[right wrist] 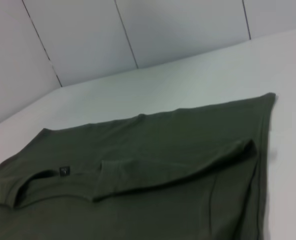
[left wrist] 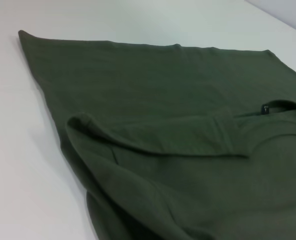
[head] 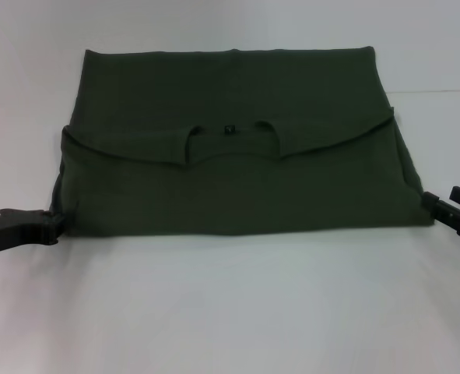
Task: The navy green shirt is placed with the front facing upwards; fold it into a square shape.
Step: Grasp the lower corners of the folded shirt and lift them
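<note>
The shirt (head: 237, 156) lies in the middle of the desk (head: 230, 312), already folded over once. The left gripper (head: 52, 226) and right gripper (head: 436, 204) touch its near corners; the right one does not pinch it, and I cannot tell if the left one does. Lift both corners together, evenly.

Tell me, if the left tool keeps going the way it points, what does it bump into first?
Probably the navy green shirt. The left tool sits at the shirt's near left corner, pointing toward the fabric, and already touches it. Whether it pinches it is unclear.
</note>
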Controlling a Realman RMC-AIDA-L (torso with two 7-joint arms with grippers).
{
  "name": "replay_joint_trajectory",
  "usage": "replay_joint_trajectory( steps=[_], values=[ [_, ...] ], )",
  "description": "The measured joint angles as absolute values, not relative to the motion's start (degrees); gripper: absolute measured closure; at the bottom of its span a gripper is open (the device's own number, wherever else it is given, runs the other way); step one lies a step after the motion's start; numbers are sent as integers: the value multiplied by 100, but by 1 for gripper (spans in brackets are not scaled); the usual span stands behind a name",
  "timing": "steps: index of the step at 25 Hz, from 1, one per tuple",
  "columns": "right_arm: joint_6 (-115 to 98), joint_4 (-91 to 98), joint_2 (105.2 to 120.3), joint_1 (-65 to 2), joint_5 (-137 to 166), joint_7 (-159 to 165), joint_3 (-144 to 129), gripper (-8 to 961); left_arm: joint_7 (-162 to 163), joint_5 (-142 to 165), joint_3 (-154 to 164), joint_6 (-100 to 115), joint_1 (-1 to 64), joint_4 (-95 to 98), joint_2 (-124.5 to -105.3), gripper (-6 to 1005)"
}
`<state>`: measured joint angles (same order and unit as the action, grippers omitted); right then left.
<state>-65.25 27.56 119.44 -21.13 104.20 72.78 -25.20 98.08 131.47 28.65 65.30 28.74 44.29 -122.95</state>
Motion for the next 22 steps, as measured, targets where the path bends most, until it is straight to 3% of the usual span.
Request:
replay_joint_trajectory(
  steps=[22],
  values=[
    [-5866,2649,11946,-2282,10424,7797,-3322,266,9793,13148,2900,6379,2944,4430,-12304,956]
  ],
)
